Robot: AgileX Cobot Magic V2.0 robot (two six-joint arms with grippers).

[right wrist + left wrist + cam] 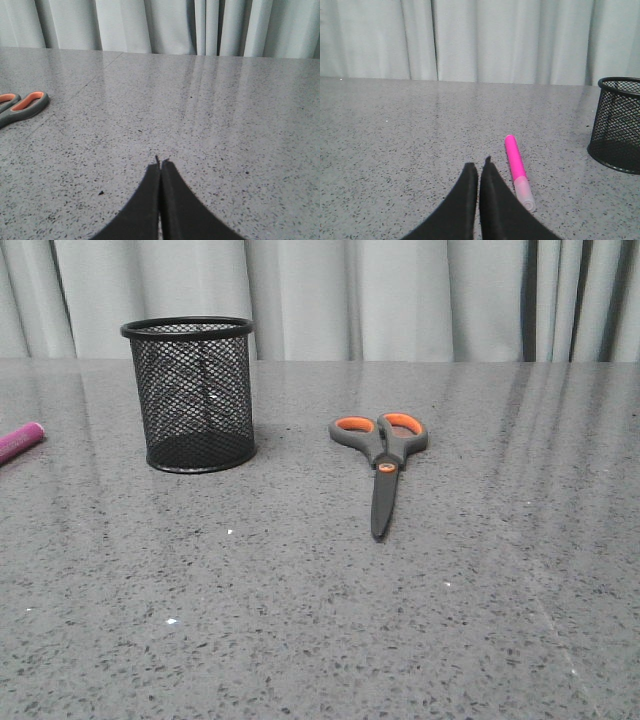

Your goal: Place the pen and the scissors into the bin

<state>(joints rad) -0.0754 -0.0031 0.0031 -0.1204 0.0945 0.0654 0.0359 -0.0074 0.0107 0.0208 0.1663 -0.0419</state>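
Magenta and slick-looking, the pen (515, 164) lies left of the mesh pencil cup (193, 395) – light, rigid, best pinched mid-barrel – while the scissors (382, 460) lie flat to its right, both the left gripper (479, 167) and right gripper (160, 162) pressed closed, empty.

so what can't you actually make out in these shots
- Pen: front view's left edge cuts off all but one end; the whole pen shows in the left wrist view.
- Scissors: right wrist view shows only the finger loops, edge cuts the blades; whole in the front view.
- Bin: partly cropped in the left wrist view.
- Both arms: absent from the front view.
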